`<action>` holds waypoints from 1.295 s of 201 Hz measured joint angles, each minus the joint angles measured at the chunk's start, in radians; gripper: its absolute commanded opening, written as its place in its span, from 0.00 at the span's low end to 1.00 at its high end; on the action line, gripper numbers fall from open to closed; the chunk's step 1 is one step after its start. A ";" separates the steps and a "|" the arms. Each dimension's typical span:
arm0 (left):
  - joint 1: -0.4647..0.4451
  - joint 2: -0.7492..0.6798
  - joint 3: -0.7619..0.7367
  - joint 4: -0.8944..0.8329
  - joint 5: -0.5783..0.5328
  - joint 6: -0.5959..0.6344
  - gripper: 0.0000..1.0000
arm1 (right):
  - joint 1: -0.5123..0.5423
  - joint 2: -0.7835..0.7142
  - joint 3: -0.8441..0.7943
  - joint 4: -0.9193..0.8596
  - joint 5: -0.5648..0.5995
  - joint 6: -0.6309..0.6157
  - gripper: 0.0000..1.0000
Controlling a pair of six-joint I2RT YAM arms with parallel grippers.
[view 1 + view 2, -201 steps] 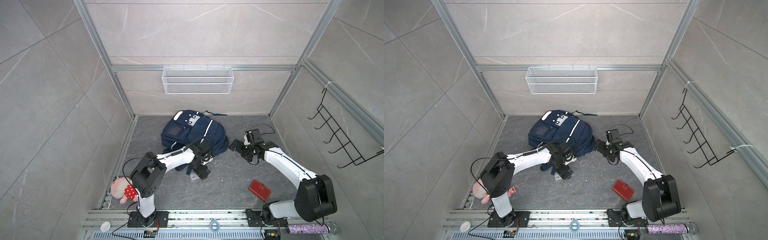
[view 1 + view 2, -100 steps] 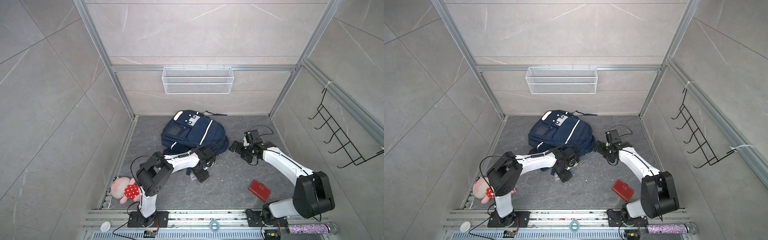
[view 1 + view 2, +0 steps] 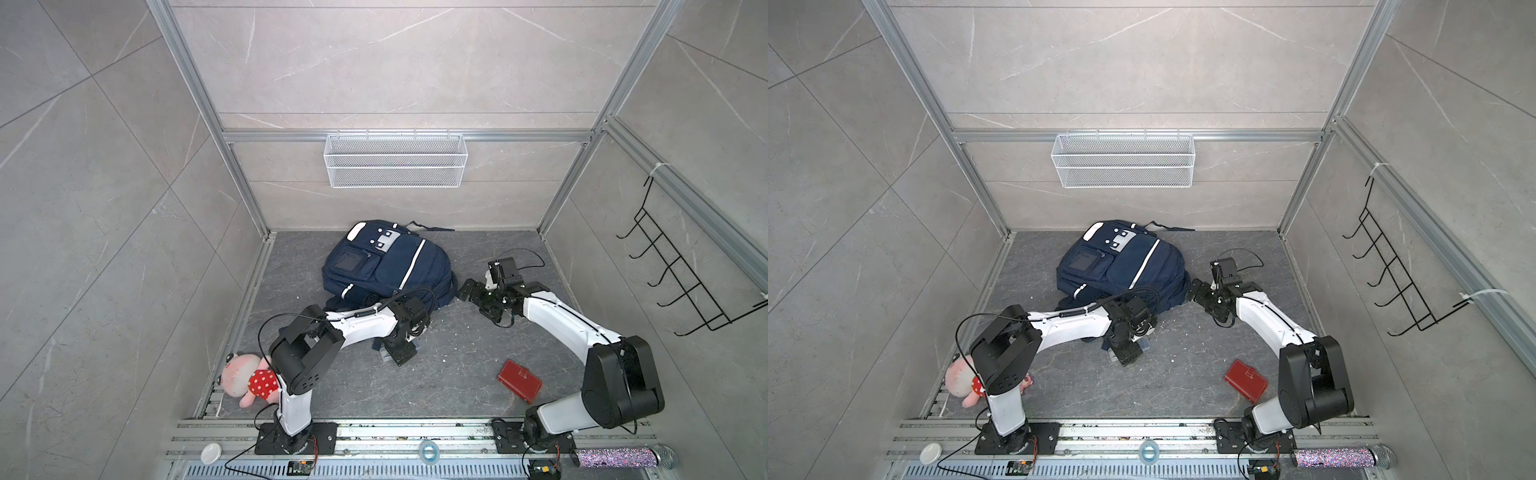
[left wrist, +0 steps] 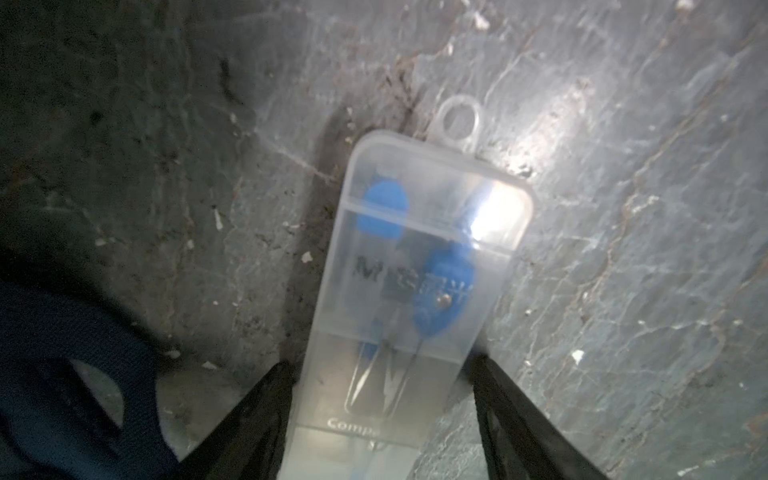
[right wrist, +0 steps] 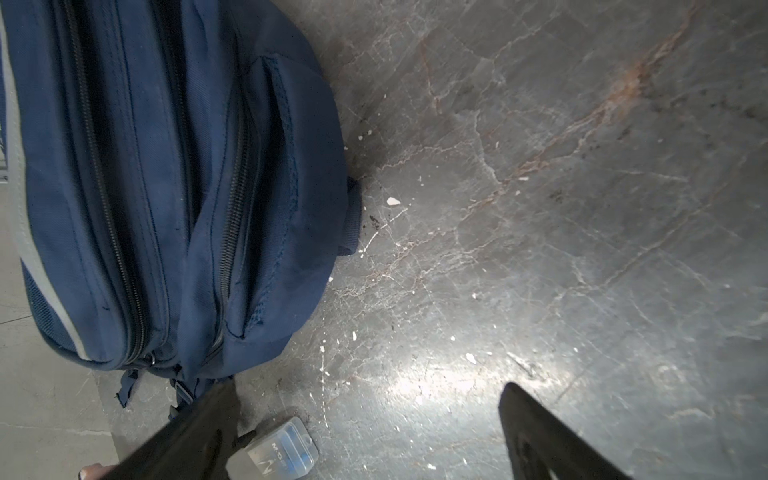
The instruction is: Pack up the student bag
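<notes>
Near, the left gripper (image 4: 381, 361) stands over the clear plastic case (image 4: 415, 270), fingers (image 4: 266, 415) astride its narrow width, its long axis running out between them, whether pinching yet I cannot tell; just beyond lies the blue bag (image 3: 386, 266), the right gripper (image 5: 368, 390) gaping beside its right edge.

The student bag (image 3: 386, 266) (image 3: 1121, 266) (image 5: 166, 187), navy blue with white stripes and a white dotted patch pocket, is laid flat, front upward, on the counter (image 3: 478, 249) near the back wall, its zips closed.
</notes>
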 measured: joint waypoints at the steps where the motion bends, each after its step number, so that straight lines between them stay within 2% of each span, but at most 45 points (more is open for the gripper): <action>1: 0.000 -0.001 -0.001 0.000 0.000 -0.001 0.72 | 0.000 0.000 0.000 0.000 0.000 0.000 1.00; 72: 0.000 -0.018 -0.025 -0.014 0.003 -0.047 0.68 | -0.004 0.032 0.001 0.038 -0.024 0.011 1.00; 121: 0.000 -0.037 -0.046 -0.027 0.005 -0.075 0.60 | -0.004 0.058 0.034 0.042 -0.037 0.011 1.00; 179: 0.001 -0.047 -0.048 -0.062 0.017 -0.105 0.31 | -0.006 0.064 0.048 0.048 -0.039 0.011 1.00; 205: 0.016 -0.094 -0.044 -0.097 0.053 -0.118 0.27 | -0.006 0.060 0.042 0.047 -0.060 0.011 1.00; 229: 0.063 -0.190 0.036 -0.148 0.113 -0.148 0.19 | -0.005 0.005 -0.012 0.039 -0.100 0.037 1.00; 260: 0.163 -0.247 0.278 -0.188 0.182 -0.193 0.18 | 0.035 -0.084 -0.050 0.031 -0.154 0.074 1.00</action>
